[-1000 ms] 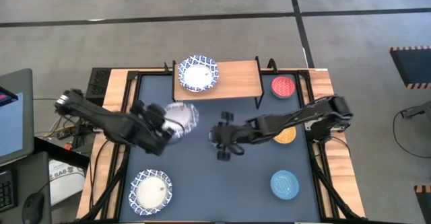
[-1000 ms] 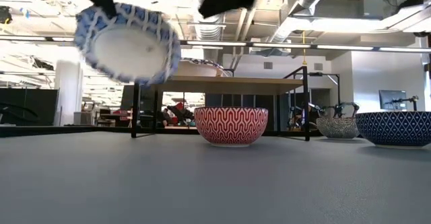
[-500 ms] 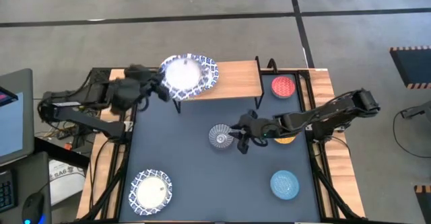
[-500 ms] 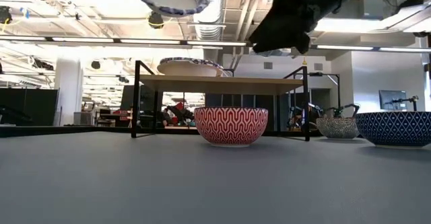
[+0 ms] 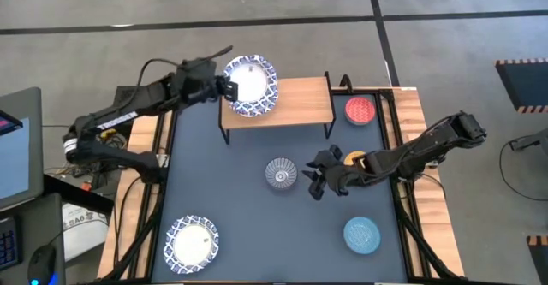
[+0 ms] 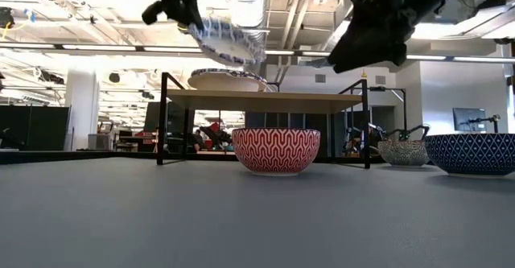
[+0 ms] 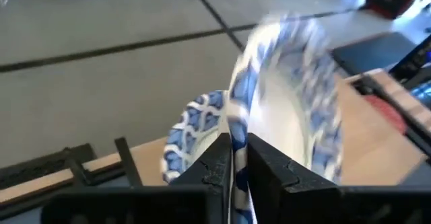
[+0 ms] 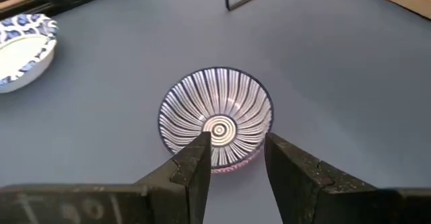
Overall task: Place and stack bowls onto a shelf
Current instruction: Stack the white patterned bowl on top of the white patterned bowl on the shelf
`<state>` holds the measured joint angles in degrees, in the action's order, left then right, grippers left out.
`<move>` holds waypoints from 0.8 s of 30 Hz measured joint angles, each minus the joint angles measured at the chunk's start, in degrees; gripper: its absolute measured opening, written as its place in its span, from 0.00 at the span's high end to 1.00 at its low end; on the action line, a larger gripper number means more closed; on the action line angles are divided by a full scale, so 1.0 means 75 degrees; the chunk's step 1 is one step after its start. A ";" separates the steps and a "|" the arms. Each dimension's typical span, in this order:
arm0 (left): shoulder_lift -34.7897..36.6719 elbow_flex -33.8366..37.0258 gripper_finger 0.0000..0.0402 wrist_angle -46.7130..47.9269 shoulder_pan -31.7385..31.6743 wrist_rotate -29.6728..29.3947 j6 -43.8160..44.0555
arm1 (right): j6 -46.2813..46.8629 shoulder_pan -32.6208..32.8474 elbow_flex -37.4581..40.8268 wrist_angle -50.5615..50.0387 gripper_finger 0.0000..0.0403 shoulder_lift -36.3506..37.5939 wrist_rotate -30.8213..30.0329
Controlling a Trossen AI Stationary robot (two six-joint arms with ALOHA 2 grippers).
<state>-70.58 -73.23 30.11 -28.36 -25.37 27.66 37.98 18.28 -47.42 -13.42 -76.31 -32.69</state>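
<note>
My left gripper (image 5: 224, 86) is shut on a wide white bowl with a blue-patterned rim (image 5: 253, 81), held in the air over the left end of the light-wood shelf (image 5: 300, 101). A second wide white bowl (image 6: 228, 80) rests on the shelf below it. My right gripper (image 5: 318, 175) hangs open above the table's middle, just right of the small grey-blue striped bowl (image 8: 215, 123), which stands on its foot on the tabletop; in the right wrist view the fingers stand short of that bowl. My left gripper pinches the wide white bowl by its rim (image 7: 234, 120), one finger inside the bowl and one outside. The fingers come about level from the table's left side. The bowl is lifted clear and tilted (image 6: 228, 41), above the bowl on the shelf (image 7: 192, 126).
A red bowl (image 5: 360, 110) stands right of the shelf, and a yellow-orange bowl (image 5: 364, 172) lies partly under my right arm. A light blue bowl (image 5: 361, 234) sits near the right corner. Another wide white bowl (image 5: 192, 242) sits near the left corner.
My left gripper has carried the white bowl up from the table's left middle toward the far edge, over the shelf, and the bowl has tipped. My right gripper has drawn back toward the right edge, uncovering the grey-blue bowl standing on the table.
</note>
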 joint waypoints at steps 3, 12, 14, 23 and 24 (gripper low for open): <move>-0.0282 0.0000 0.89 0.0112 -0.0375 0.0339 -0.0038 | 0.0245 0.0117 0.0000 -0.0157 0.59 0.0000 -0.0111; -0.0592 0.0000 0.70 0.0013 -0.0805 0.0614 -0.0808 | 0.0994 0.0414 -0.0003 -0.0815 0.59 0.0000 -0.0537; -0.0532 -0.0010 0.66 -0.0094 -0.0814 0.0354 -0.1091 | 0.1127 0.0474 -0.0003 -0.0835 0.59 -0.0003 -0.0647; -0.0514 -0.0268 0.61 -0.1008 -0.0484 0.1245 -0.2616 | 0.1218 0.0477 -0.0003 -0.0796 0.59 -0.0003 -0.0672; -0.0595 -0.0280 0.61 -0.1077 -0.0394 0.1226 -0.2794 | 0.1218 0.0448 -0.0003 -0.0778 0.59 -0.0003 -0.0672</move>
<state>-75.04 -75.33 22.03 -31.32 -16.17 6.70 47.11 21.65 -47.44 -19.25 -76.34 -37.74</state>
